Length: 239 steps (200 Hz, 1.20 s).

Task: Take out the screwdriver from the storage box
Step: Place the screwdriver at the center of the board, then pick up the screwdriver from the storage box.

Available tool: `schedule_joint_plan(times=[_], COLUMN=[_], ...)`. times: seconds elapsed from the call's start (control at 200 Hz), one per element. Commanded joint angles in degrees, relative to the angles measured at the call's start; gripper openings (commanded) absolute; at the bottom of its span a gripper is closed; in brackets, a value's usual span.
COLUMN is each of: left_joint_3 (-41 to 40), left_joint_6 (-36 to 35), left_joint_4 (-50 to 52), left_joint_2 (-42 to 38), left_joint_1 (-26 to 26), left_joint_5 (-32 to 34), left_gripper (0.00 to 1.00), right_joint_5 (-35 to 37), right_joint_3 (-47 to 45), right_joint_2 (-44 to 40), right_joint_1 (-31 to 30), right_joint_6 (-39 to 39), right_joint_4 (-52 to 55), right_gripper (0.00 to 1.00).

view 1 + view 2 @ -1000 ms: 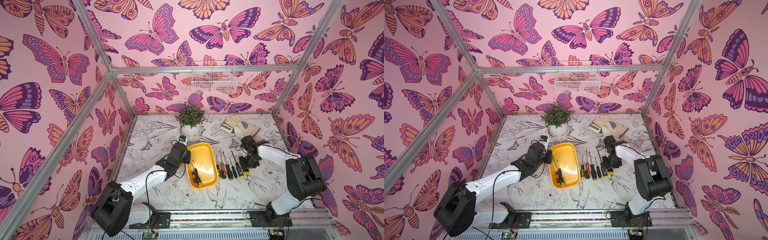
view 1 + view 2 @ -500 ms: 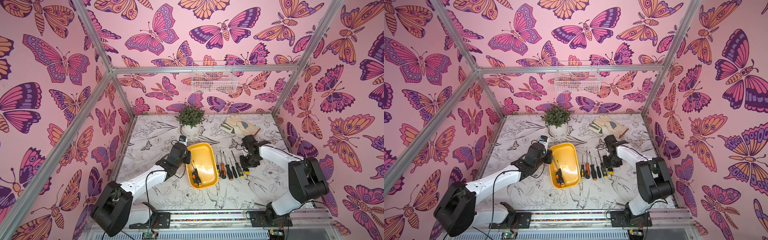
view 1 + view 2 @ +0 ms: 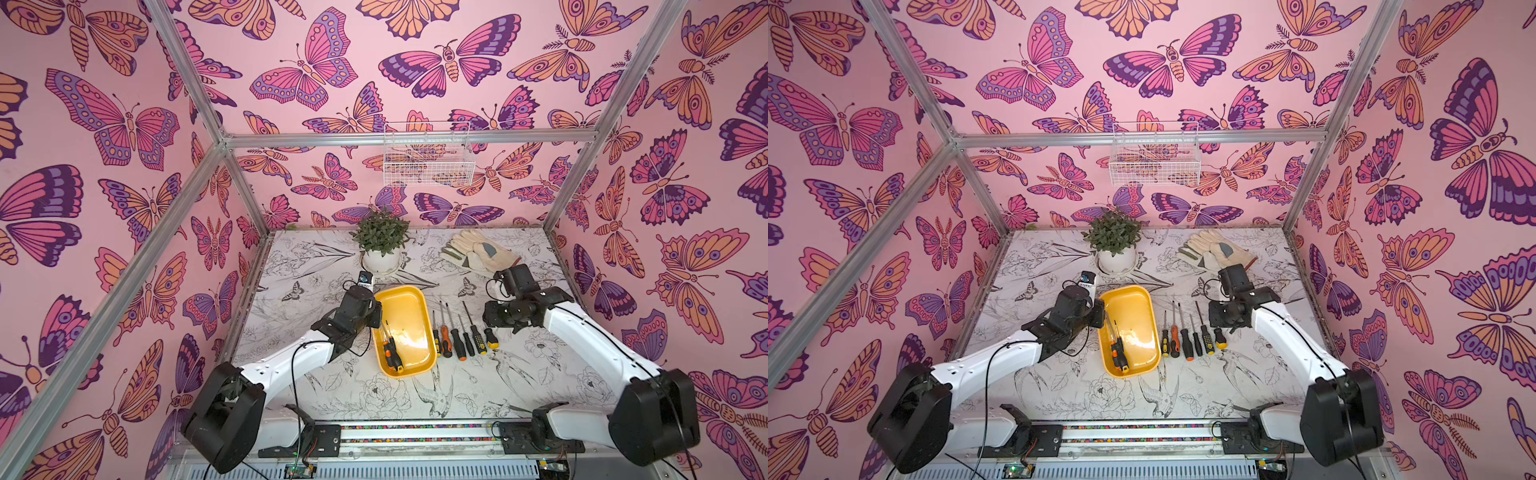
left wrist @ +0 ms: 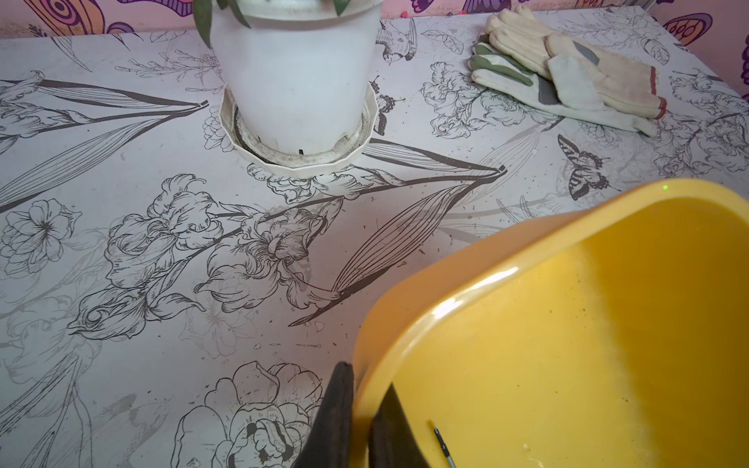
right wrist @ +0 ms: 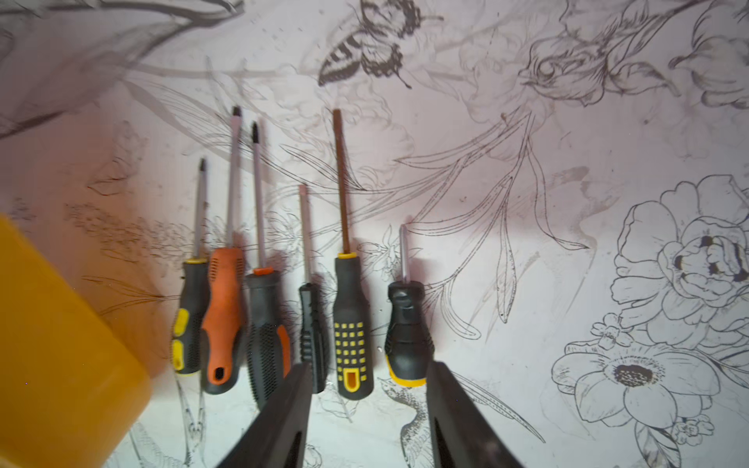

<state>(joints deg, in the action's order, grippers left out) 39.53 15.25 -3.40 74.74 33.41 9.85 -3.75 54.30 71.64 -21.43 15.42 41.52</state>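
Widening since a second ago, the right tool [image 5: 369, 366] hangs released over the worktop's row of screwdrivers [image 5: 308, 324]; the left tool [image 4: 364, 379] stays clenched on the glossy yellow storage box [image 3: 409, 311], a rubber-handled screwdriver [image 3: 390, 351] inside.

Screwdriver row [image 5: 350, 320] beside storage box [image 5: 60, 344]

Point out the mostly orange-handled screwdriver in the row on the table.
The orange-handled screwdriver, second in the row from the yellow storage box. Its grip is mostly orange; the other five screwdrivers are mainly black with yellow or orange accents.
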Motion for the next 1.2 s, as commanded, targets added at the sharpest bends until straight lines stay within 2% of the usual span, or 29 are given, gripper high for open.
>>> schedule_joint_plan(times=[0.0, 0.21, 0.426, 0.561, 0.711, 0.906, 1.192], left_joint_3=[-1.01, -1.08, -0.77, -0.60, -0.42, -0.54, -0.47], left_joint_6=[-2.47, -2.47, -2.40, -2.19, -1.83, -1.84, -1.60], left_joint_4=[1.60, 1.69, 1.70, 1.77, 1.73, 1.75, 1.73], left_joint_2=[0.43, 0.40, 0.41, 0.77, 1.68, 1.28, 1.44], left_joint_1=[0.41, 0.37, 0.43, 0.43, 0.42, 0.50, 0.58], left_joint_5=[0.07, 0.09, 0.00, 0.09, 0.02, 0.06, -0.24], left_gripper=[0.00, 0.00, 0.00, 0.00, 0.00, 0.00, 0.00], right_joint_5=[-1.31, -0.02, 3.80, 6.06, 6.03, 3.80, 1.61], right_joint_3=[-1.20, -2.19, -0.78, 1.77, 5.37, 7.16, 6.76], right_joint_2=[-3.18, -6.64, -5.75, -3.00, 4.47, 12.59, 17.25], right_joint_1=[-3.76, -13.00, -23.24, -29.34, -34.81, -37.36, -37.37], right_joint_6=[4.59, 9.01, 14.18, 16.60, 17.55, 18.65, 19.97], right_joint_4=[0.14, -2.56, -7.01, -10.32, -13.13, -17.11, -21.86], right_gripper=[0.51, 0.52, 0.51, 0.51, 0.51, 0.50, 0.50])
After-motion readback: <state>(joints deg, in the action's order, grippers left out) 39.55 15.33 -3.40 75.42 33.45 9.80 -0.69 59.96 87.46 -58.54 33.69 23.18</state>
